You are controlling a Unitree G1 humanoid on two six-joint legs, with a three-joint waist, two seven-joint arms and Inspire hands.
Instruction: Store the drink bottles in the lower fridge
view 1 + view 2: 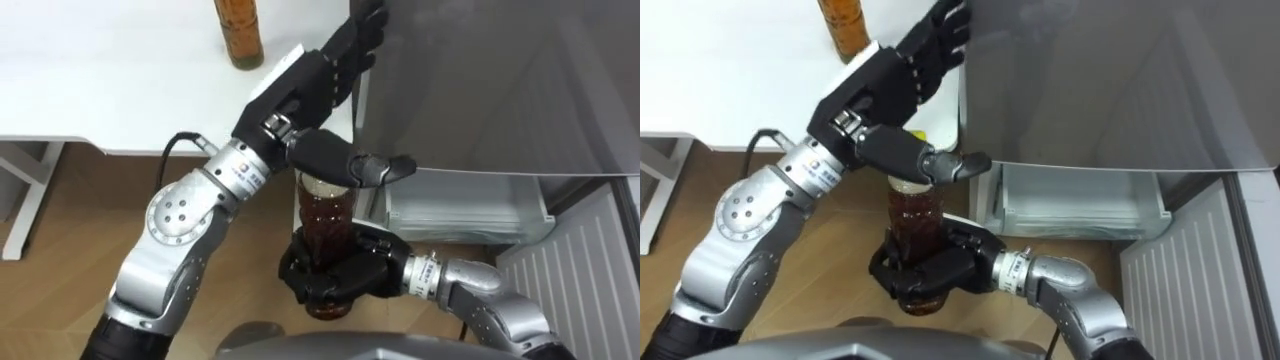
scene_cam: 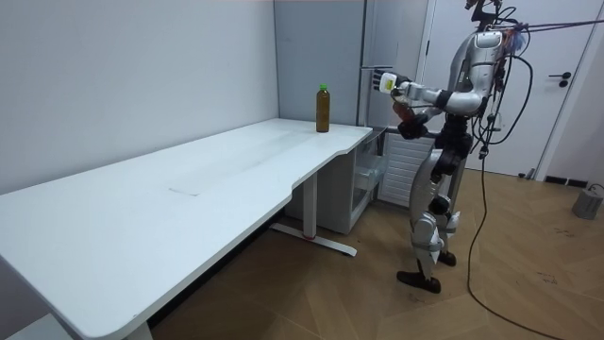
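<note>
table: long white table (image 1: pixel 100 90), far left; robot stands upright at its end, facing the fridge (room view).
table bottle: clear plastic bottle of amber drink (image 1: pixel 238 30), green cap per room view; upright on table near the corner by the fridge, neither hand on it.
left hand: left hand (image 1: pixel 315 75) raised, fingers straight, tips at edge of upper door, contact unclear; thumb out sideways over held bottle's top.
held bottle: clear plastic bottle of dark brown drink (image 1: pixel 323 215), upright, low, btw table edge & fridge, outside it.
right hand: right hand (image 1: pixel 345 280) wrapped round held bottle's lower half.
upper door: flat grey fridge door (image 1: pixel 500 80), closed.
lower fridge: open; clear plastic drawer (image 1: pixel 460 215) inside, ribbed white door (image 1: pixel 580 280) swung out at right.
</note>
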